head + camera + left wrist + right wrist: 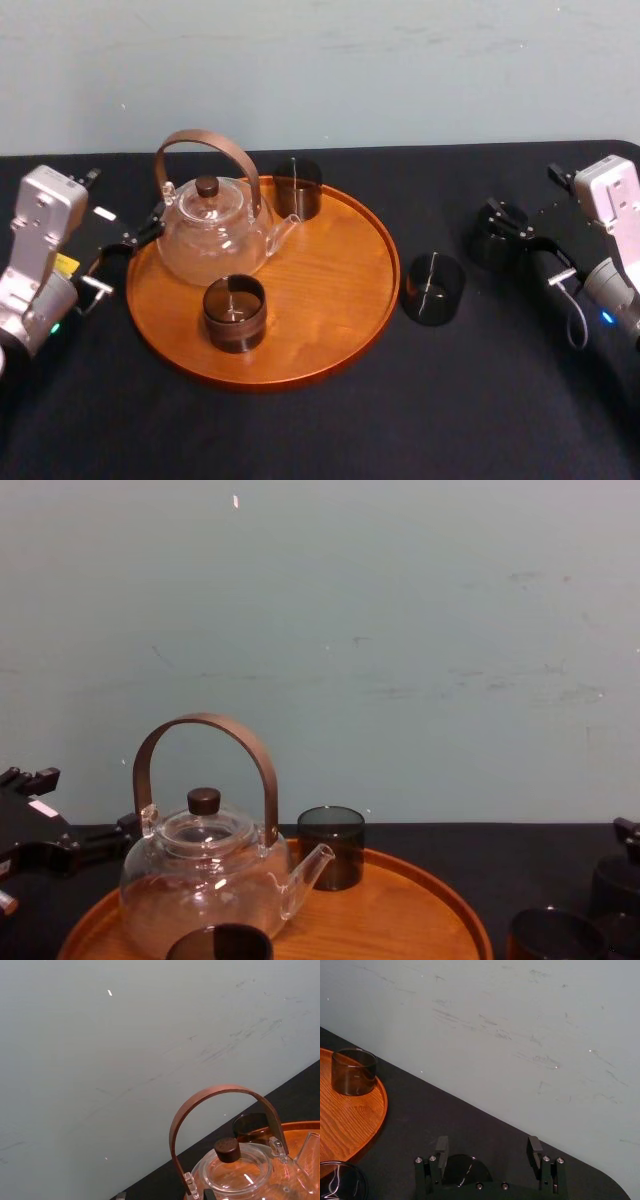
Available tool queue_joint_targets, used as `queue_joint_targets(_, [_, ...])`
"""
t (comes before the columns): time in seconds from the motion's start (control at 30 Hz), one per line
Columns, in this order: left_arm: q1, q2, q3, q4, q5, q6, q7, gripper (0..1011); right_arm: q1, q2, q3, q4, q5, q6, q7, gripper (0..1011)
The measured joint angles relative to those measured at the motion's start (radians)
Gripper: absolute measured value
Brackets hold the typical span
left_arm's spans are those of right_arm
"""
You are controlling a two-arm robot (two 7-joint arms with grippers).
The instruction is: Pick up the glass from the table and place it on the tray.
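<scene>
The right gripper (pixel 508 238) sits at the right of the bench (pixel 300 430), fingers spread around a dark rounded shape (pixel 497 243), possibly another glass. The dark glass tumbler (pixel 432 288) stands on the bench just beside the tray (pixel 340 300). A finger could clip its wall and tip it, or a low carry could catch the rim. The glass teapot (pixel 210 235) and 2 tumblers (pixel 234 312) (pixel 297 188) crowd the landing. The left gripper (pixel 122 258), also spread, is beside the teapot.

Seems a robotics lab or test bench rather than a home: black-draped table (pixel 300 440) set against a bare, scuffed pale wall (pixel 350 70), glass teapot (pixel 205 235) staged on a wooden tray (pixel 340 270).
</scene>
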Motion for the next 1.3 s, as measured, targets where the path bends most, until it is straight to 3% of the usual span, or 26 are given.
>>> queue_joint_targets(1.3, [0.000,0.000,0.000,0.000,0.000,0.000,0.000,1001,0.000,0.000,0.000,0.000,0.000,0.000,0.000,1002])
